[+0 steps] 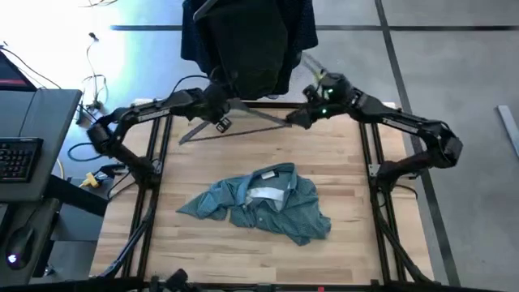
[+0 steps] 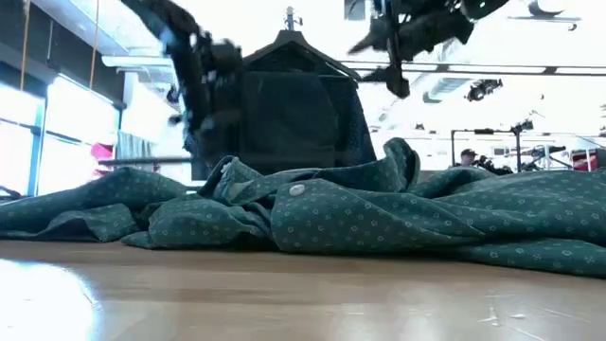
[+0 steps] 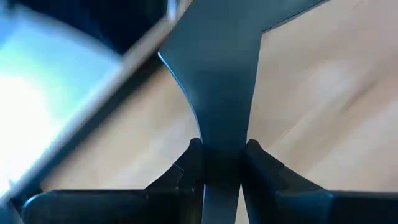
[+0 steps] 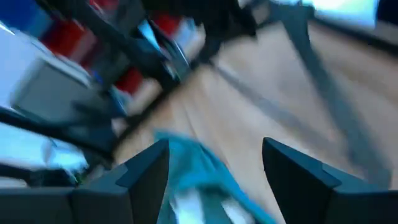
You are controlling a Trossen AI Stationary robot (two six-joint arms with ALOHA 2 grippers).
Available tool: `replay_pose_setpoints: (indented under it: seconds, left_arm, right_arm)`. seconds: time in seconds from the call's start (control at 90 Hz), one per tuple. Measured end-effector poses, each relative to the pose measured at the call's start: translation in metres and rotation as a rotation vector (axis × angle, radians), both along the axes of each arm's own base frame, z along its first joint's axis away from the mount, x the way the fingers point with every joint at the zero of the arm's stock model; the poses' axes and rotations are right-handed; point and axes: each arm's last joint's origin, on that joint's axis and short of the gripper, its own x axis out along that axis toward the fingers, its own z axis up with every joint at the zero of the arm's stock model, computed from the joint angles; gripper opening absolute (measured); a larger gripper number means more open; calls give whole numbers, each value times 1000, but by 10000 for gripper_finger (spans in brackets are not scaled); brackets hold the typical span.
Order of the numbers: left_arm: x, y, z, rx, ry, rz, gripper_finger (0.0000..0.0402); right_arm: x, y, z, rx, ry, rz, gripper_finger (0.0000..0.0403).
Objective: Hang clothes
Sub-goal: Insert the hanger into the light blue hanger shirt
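A teal dotted shirt (image 1: 259, 203) lies crumpled on the middle of the wooden table (image 1: 349, 243), and it fills the foreground of the low view (image 2: 379, 213). Dark clothes (image 1: 243, 40) hang past the table's far edge, seen upright in the low view (image 2: 294, 114). My left gripper (image 1: 220, 113) is at the far middle of the table, shut on a thin grey triangular hanger (image 1: 243, 123). My right gripper (image 1: 293, 120) stands open by the hanger's right end; only the shirt (image 4: 199, 174) far below shows between its fingers. My left gripper pinches a flat narrow part of the hanger (image 3: 222, 146) between its two fingers (image 3: 189, 165). Beyond the fingers that part widens out. The hanger stretches away from the grip toward the table's left and right, with the bare table top showing behind it.
A desk with a keyboard (image 1: 20, 154) and cables stands off the table's left side. The arms' frames run along both table sides. Bare wood lies between the shirt and the hanger.
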Motion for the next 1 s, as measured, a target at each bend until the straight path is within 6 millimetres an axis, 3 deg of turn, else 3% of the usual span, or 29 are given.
replay_pose_setpoints:
  seconds: [0.156,0.422,0.767,1.0]
  left_arm:
    - [23,-36,31,264,29,-225,46]
    - [56,-81,53,521,7,-436,46]
    - [70,-97,54,568,-42,-506,46]
    - [75,-98,47,511,-79,-557,47]
  right_arm:
    - [-2,-4,17,-18,-132,-41,244]
    - [5,-5,8,-35,-94,-16,294]
    - [30,-1,-17,-88,-2,-60,279]
    - [50,-2,-40,-86,40,-32,220]
